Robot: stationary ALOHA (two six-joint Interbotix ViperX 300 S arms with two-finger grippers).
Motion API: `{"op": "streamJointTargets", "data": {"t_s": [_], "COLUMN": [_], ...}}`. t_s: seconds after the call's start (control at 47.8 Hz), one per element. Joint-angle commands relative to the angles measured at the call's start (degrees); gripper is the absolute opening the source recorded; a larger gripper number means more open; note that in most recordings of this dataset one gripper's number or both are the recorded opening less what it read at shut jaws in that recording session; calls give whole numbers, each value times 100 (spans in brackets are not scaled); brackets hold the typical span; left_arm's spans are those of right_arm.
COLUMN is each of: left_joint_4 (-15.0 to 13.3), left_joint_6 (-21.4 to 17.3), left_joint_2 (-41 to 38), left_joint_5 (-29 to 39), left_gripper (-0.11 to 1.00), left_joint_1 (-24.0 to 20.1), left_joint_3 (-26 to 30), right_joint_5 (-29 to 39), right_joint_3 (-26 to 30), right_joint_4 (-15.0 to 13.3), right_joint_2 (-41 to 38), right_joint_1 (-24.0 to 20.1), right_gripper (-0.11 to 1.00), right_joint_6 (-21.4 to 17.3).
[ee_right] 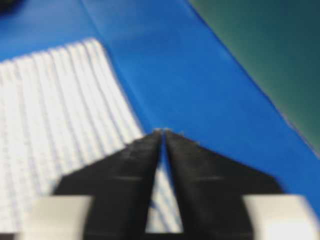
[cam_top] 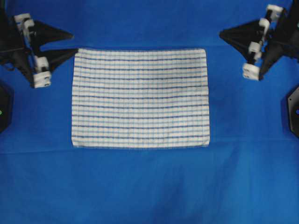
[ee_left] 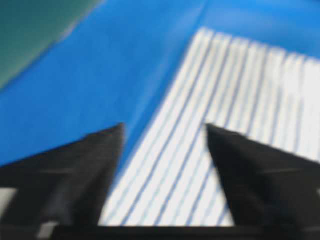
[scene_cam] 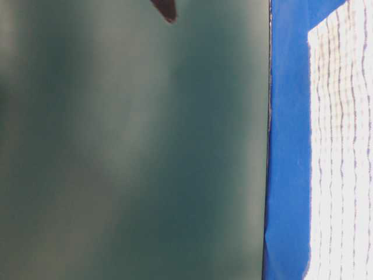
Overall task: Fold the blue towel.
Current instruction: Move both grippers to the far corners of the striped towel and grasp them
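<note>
From above, the blue-striped towel lies flat in the middle of the blue table cover, with the left gripper at its upper left corner, fingers spread wide. On the upper right, the right gripper hangs just beside the towel. Up close from the right wrist, its fingers are almost together, holding nothing.

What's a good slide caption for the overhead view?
Striped towel lies flat and unfolded on blue cover, an end effector near each top corner.
</note>
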State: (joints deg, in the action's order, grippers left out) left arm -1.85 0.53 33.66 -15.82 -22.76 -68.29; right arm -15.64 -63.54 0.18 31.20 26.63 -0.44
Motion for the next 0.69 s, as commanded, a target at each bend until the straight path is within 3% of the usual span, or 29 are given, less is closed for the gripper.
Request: {"op": "streamJointTargets", "data": {"t_s": [0.0,0.063,0.105,0.23,0.669], "left_joint_4": [-9,-9,-9,-9,-9], "left_joint_6": [0,-9,-9,-44,-35], "left_joint_2": [-404,-668,-835,-1354,-2865], "left_joint_5": [-105,-167,-211,-387,-1160], "left_gripper": [70,84,86,81,81], "left_joint_1": [-220,-352,-431,-668,-993], "left_joint_3": [53,70,79,88,88], "right_joint_5": [-9,-9,-18,-26,-378], "right_joint_3": [193,237,272,404,738], "right_joint_4": [18,18,18,18,9], "right_joint_2": [-387,-686,-923,-1485,-3094], "right_joint_1": [176,264,308,352,483], "right_gripper": [42,58,62,56,56], "right_joint_6": [0,9,18,26,70]}}
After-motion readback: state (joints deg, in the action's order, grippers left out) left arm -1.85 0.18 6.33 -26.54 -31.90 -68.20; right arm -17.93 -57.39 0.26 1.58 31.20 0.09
